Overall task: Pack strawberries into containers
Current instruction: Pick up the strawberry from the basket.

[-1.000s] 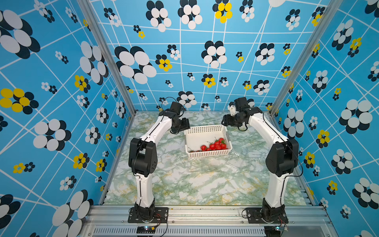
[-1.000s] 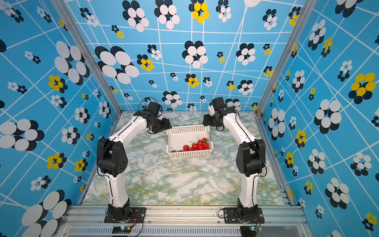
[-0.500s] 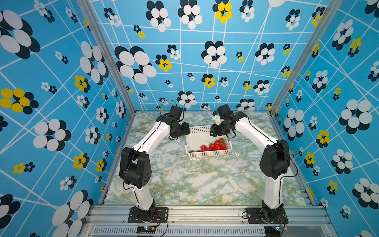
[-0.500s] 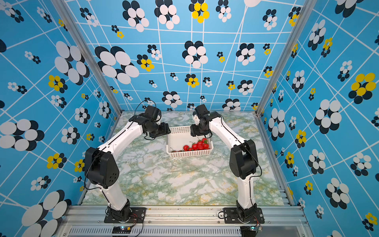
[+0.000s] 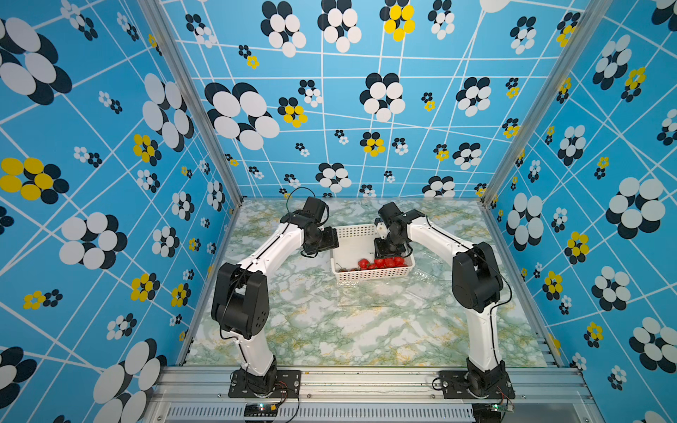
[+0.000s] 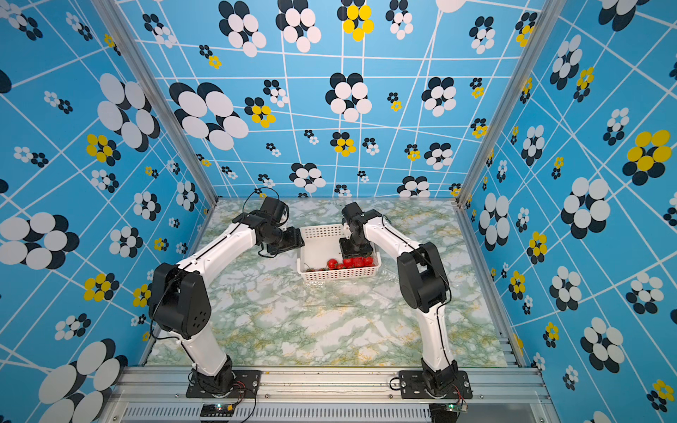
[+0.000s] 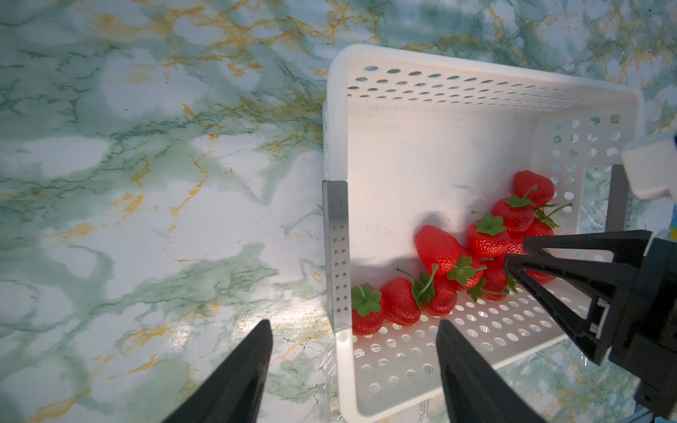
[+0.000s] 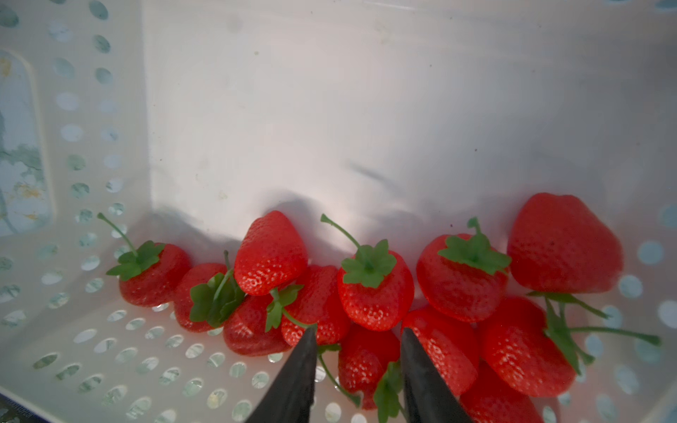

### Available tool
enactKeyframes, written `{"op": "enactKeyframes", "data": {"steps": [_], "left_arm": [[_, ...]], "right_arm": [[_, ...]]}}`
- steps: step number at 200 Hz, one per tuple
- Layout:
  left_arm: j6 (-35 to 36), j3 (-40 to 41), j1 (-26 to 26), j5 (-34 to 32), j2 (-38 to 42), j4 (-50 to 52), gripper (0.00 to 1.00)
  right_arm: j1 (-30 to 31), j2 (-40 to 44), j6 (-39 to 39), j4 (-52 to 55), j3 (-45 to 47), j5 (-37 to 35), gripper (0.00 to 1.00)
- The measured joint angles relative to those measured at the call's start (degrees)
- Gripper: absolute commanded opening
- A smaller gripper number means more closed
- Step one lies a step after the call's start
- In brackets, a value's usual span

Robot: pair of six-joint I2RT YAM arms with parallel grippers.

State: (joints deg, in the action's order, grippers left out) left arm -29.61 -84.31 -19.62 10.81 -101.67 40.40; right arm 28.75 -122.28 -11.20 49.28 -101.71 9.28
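Red green-capped strawberries (image 8: 373, 289), wht holey basket (image 7: 476, 84), grn/gold marbled table (image 5: 348, 322), blue floral walls (image 5: 110, 146).

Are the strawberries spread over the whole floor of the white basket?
No, the strawberries lie heaped along one wall of the basket, and most of its floor is bare.

The far half of the basket (image 7: 339, 110) has a bare floor, so you can pass there. The strawberries (image 8: 373, 289) crowd its near wall, piled and touching, stems sticking up. They hem in your right gripper (image 8: 357, 335) on both sides, with one strawberry between its parted tips. Your left gripper (image 7: 353, 322) straddles the basket's side wall, which blocks a straight descent. The surface (image 5: 329, 322) nearest the arm bases is clear. Faint transparent containers (image 5: 425, 284) lie just in front of the basket and beside its right front corner.
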Motion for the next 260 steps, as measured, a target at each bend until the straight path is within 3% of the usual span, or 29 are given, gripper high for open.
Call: {"op": "enactKeyframes", "data": {"steps": [125, 166, 260], "left_arm": [[-0.04, 1.88, -0.28, 0.31, 2.19, -0.63, 0.72], [-0.02, 2.19, -0.28, 0.33, 2.23, -0.68, 0.72], [-0.02, 2.21, -0.28, 0.33, 2.25, -0.83, 0.72]], "right_arm": [[0.79, -5.14, 0.31, 1.36, -0.04, -1.73, 0.41], [0.85, -5.14, 0.79, 1.49, -0.96, -2.14, 0.52], [0.85, -8.63, 1.57, 1.64, -6.67, -2.19, 0.45]]}}
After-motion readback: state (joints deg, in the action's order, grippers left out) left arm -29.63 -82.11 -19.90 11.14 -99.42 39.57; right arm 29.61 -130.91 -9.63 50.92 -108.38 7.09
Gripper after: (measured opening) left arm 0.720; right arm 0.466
